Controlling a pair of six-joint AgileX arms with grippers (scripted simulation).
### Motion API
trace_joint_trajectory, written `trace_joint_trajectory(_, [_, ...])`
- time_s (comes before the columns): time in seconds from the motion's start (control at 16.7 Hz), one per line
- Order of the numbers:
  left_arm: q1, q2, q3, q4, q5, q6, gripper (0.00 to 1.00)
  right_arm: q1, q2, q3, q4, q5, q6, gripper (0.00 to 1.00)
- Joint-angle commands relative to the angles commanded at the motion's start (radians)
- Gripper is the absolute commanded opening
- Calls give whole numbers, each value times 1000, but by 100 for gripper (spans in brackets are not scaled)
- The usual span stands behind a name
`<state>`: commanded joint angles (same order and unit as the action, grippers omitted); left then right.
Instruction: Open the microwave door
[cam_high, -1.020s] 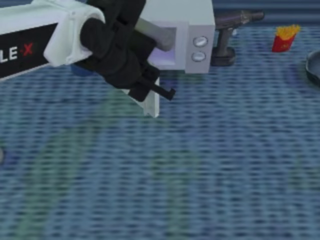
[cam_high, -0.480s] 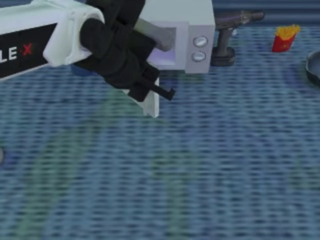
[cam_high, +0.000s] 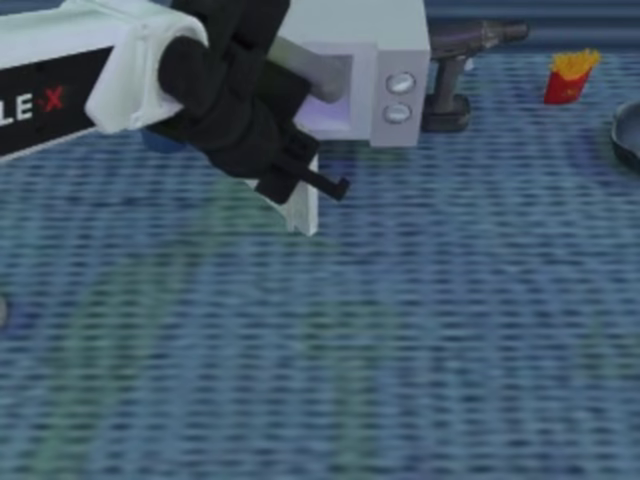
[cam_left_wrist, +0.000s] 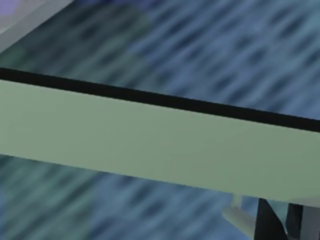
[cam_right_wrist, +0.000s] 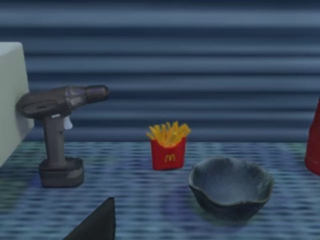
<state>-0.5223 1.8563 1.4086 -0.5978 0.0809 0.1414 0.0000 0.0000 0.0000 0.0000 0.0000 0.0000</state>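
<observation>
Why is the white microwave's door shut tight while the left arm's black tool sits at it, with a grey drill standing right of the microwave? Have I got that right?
Not quite: the door is open. In the top view the flat white microwave door stands swung out from the white boxy microwave, baring its inside. The left arm's black tool is at the door, and the grey power drill does stand to the right.

table (cam_high: 420, 340): blue woven cloth with faint green patches, covers the whole surface | wall (cam_right_wrist: 200, 60): behind the table's far edge, dark blue with lighter horizontal bands | light: even, soft shadows under objects | floor, windows, other furniture: cannot tell
</observation>
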Motion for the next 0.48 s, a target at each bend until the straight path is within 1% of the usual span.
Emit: trace_joint_trajectory(0.48, [-5,3,-3,0,6,-3,0,0,0,0,0,0,0,100])
